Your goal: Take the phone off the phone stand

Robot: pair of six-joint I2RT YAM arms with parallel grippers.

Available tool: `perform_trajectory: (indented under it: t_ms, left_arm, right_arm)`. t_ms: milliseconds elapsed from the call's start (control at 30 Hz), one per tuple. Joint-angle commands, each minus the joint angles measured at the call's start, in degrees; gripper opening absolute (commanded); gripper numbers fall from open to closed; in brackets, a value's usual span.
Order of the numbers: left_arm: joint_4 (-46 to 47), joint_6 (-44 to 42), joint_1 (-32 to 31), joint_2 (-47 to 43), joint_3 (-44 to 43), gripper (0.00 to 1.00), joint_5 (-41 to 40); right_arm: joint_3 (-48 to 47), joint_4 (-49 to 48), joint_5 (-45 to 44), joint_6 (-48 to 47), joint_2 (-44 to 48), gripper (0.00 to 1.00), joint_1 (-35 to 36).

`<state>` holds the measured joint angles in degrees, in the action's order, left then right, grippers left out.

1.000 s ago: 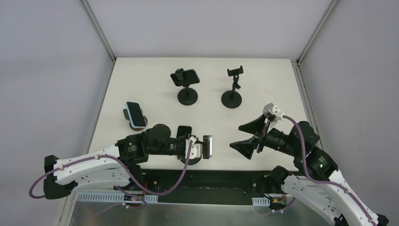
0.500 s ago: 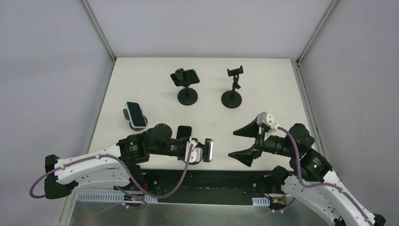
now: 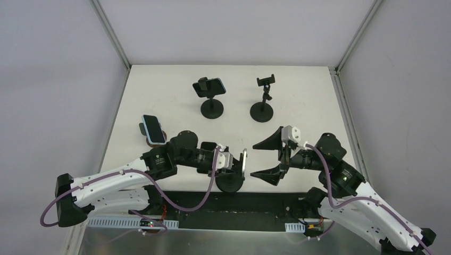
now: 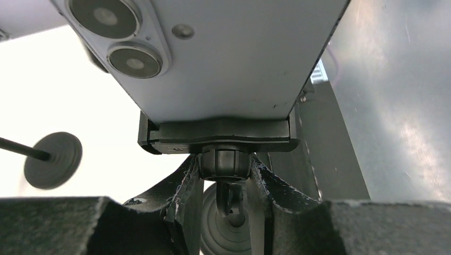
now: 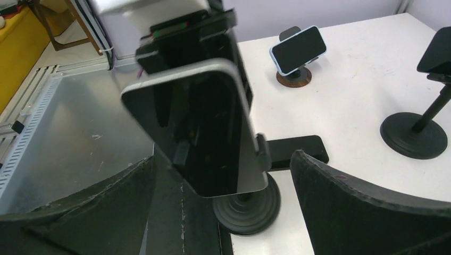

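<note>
The phone (image 5: 205,127) has a dark screen and a silver back (image 4: 234,53) and sits clamped in a black phone stand (image 4: 218,132) with a round base (image 3: 230,184) at the table's front edge. My left gripper (image 4: 225,169) is shut on the stand's ball joint just under the clamp; it also shows in the top view (image 3: 230,162). My right gripper (image 3: 253,159) is open and faces the phone's screen. In the right wrist view its gripper (image 5: 220,164) has one finger on each side of the phone, not touching it.
A black phone (image 3: 208,147) lies flat on the table behind the stand. A blue phone on a round wooden holder (image 3: 152,129) stands at the left. At the back are a stand with a blue phone (image 3: 211,87) and an empty stand (image 3: 264,95).
My left gripper has moved right with the stand, and the phone has tilted. My right gripper has moved left, up to the phone, still open.
</note>
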<state>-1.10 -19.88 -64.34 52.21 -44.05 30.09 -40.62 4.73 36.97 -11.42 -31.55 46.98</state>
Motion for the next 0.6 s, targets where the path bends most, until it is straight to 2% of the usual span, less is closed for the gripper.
perform_trajectory:
  t_ms: [0,100,367,567]
  left_arm:
    - [19.85,6.16,3.17,-1.22,0.21,0.00,8.53]
    - [23.15,8.52,4.51,-0.14,0.40,0.00,10.78]
    - [23.93,8.91,4.65,0.20,0.50,0.00,13.25]
    - [23.91,8.99,4.61,-0.44,1.16,0.00,14.57]
  right_arm:
    - [0.72,-4.04,1.50,-2.48,1.12,0.99,1.79]
    - [0.84,-4.47,-0.13,-2.93,0.51,0.99,3.67]
    - [-0.20,-5.00,-8.13,-5.73,-1.16,0.99,6.58]
    - [-1.46,-5.00,-6.98,-5.70,-2.15,0.99,6.80]
